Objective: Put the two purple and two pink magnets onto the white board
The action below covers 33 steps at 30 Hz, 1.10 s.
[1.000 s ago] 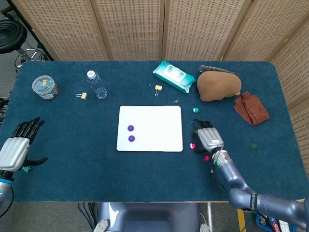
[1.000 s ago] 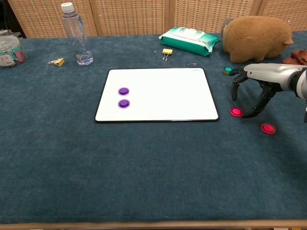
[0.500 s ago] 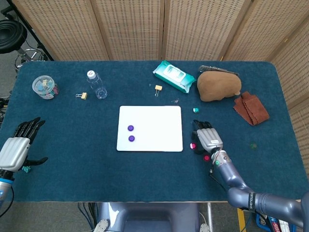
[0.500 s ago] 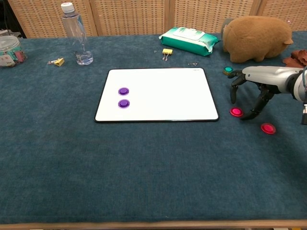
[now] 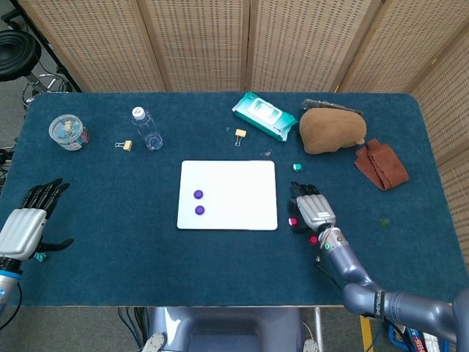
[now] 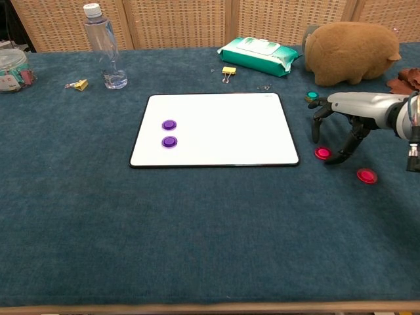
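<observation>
Two purple magnets [image 6: 169, 133] already on the white board [image 6: 223, 131], near its left side. Two pink magnets still on the blue table cloth [image 6: 197, 223], off to the right of the board. Nearer pink magnet [image 6: 322, 153] just beside the board's right edge; second pink magnet [image 6: 367, 175] a bit further right and closer to the front.

Right hand [image 6: 338, 125] arched over the nearer pink magnet, fingers [image 6: 317, 126] spread and pointing down, thumb [image 6: 349, 146] just right of the magnet. Nothing held yet. Left hand [image 5: 26, 220] far off at the left edge, fingers spread, holding nothing; a small teal bit [image 5: 40, 256] lying by it.

Could go wrong, likely:
- Flat, small magnet, soft cloth. Easy to slide away under a fingertip instead of coming up.
- A push to the left might knock it against the board's rim.
- A loose pinch might drop it before reaching the board.
- Green magnet [image 6: 311, 96] close behind the hand. Wrong colour, easy to bump.
- Close to the board, a sudden snap down, maybe in a bad spot.
</observation>
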Each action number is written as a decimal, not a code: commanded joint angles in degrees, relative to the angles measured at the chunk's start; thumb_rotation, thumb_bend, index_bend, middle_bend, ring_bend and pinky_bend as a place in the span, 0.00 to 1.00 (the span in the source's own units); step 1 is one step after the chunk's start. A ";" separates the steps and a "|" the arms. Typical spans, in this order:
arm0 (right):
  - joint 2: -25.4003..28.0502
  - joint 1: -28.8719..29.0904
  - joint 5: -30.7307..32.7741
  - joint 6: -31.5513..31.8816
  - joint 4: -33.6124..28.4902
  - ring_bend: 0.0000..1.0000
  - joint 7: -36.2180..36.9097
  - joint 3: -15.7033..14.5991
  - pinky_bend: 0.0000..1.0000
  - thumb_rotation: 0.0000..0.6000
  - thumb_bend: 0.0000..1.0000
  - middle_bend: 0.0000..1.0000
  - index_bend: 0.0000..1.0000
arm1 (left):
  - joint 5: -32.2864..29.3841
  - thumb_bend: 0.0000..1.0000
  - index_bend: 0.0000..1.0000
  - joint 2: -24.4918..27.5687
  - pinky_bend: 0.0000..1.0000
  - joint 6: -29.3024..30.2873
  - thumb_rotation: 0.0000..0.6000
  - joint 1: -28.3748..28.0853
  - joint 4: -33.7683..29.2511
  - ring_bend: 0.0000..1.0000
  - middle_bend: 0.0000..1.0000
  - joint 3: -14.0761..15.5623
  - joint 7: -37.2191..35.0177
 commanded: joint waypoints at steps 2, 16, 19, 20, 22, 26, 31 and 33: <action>0.01 0.14 0.16 0.01 0.06 0.00 -0.13 -0.11 0.00 1.00 0.28 0.00 0.43 | 0.04 0.10 0.00 0.03 0.00 -0.09 1.00 0.06 0.00 0.00 0.00 -0.08 -0.11; -0.66 0.78 1.73 -0.66 1.07 0.00 -0.34 -0.49 0.00 1.00 0.33 0.00 0.47 | 0.41 0.10 0.00 0.29 0.00 -0.46 1.00 0.21 -0.01 0.00 0.00 -0.33 -0.73; -0.86 0.87 1.98 -0.74 1.35 0.00 -0.29 -0.55 0.00 1.00 0.35 0.00 0.51 | 0.55 0.10 0.00 0.36 0.00 -0.57 1.00 0.23 0.03 0.00 0.00 -0.32 -0.96; -0.90 0.88 2.00 -0.73 1.40 0.00 -0.26 -0.59 0.00 1.00 0.36 0.00 0.52 | 0.55 0.10 0.00 0.37 0.00 -0.55 1.00 0.26 0.06 0.00 0.00 -0.36 -0.98; -0.94 0.89 1.97 -0.65 1.46 0.00 -0.25 -0.65 0.00 1.00 0.38 0.00 0.54 | 0.59 0.10 0.00 0.39 0.00 -0.55 1.00 0.28 0.08 0.00 0.00 -0.41 -1.08; -0.85 0.91 1.90 -0.46 1.34 0.00 -0.15 -0.65 0.00 1.00 0.39 0.00 0.56 | 0.69 0.10 0.00 0.44 0.00 -0.65 1.00 0.30 0.06 0.00 0.00 -0.44 -1.14; -0.37 1.50 1.54 0.07 0.15 0.00 0.04 0.42 0.00 1.00 0.39 0.00 0.56 | 0.70 0.10 0.00 0.46 0.00 -0.79 1.00 0.32 0.04 0.00 0.00 -0.50 -1.22; -0.23 2.21 1.75 0.24 -0.38 0.00 -0.35 1.22 0.00 1.00 0.39 0.00 0.56 | 0.68 0.10 0.00 0.49 0.00 -0.84 1.00 0.31 0.03 0.00 0.00 -0.56 -1.26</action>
